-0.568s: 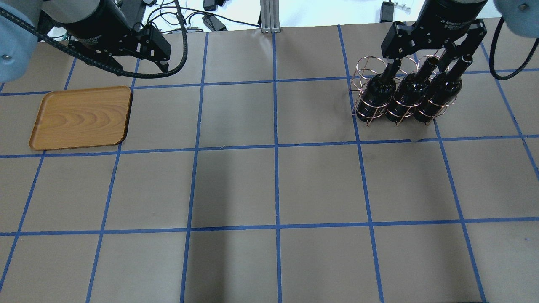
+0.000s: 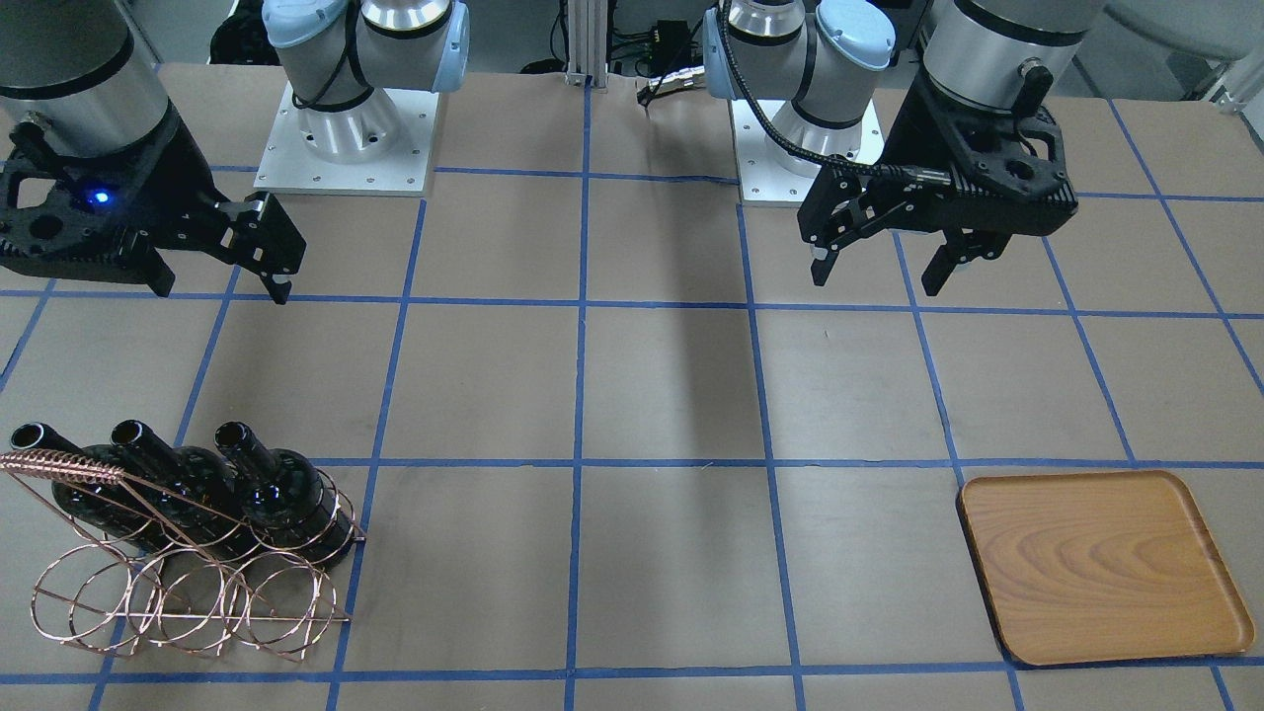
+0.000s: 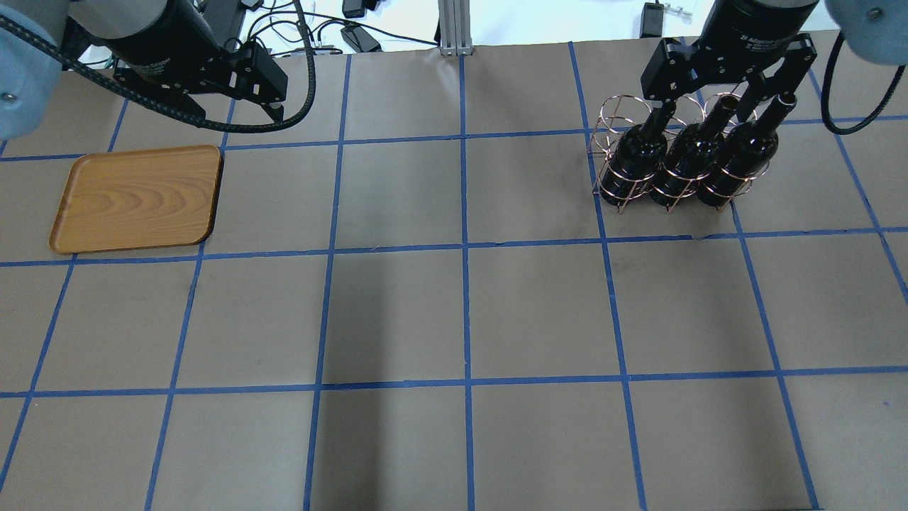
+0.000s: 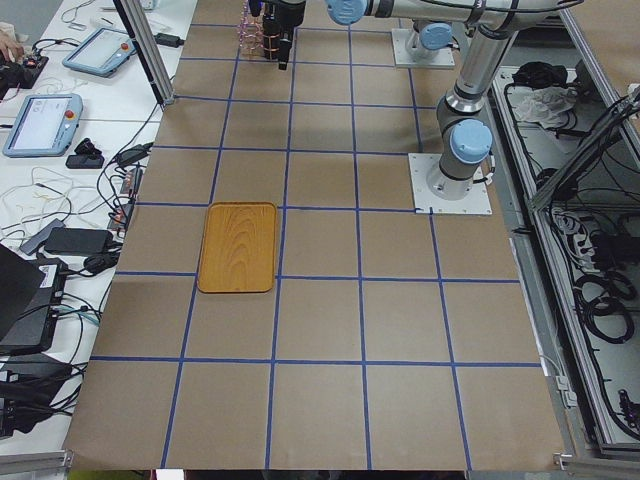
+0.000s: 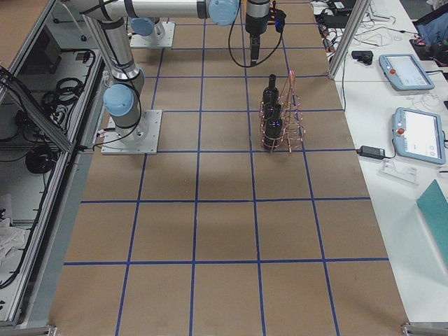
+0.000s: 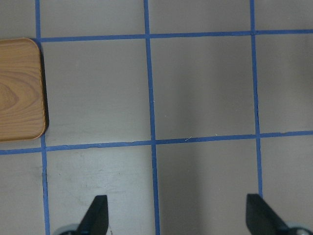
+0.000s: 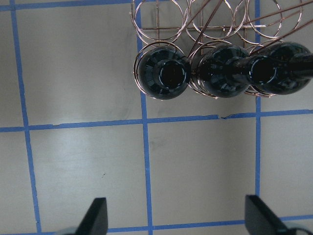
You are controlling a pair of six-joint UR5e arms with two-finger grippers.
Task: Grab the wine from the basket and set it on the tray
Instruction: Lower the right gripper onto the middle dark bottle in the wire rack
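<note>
White print on right arm's wrist in overhead shot, too blurry to read. Three wine [image 3: 635, 156] bottles upright in basket [image 2: 59, 461], upper right of overhead shot, necks up, row running left-right. Right claw [image 7: 178, 218] wide open, holding nothing, hovering off to one side of bottles, not touching. Left claw [image 6: 178, 218] wide open too, nothing in it, near tray [image 3: 135, 199] at upper left. Wide stretch of desk [image 3: 461, 319] between basket and tray.

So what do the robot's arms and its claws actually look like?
The left arm and right arm are silvery-grey tubes with pale blue joint caps. The left gripper and right gripper are chunky and black, with two narrow fingers each. A black cable loops along the left arm, and a small blue light glows on the right gripper.
</note>
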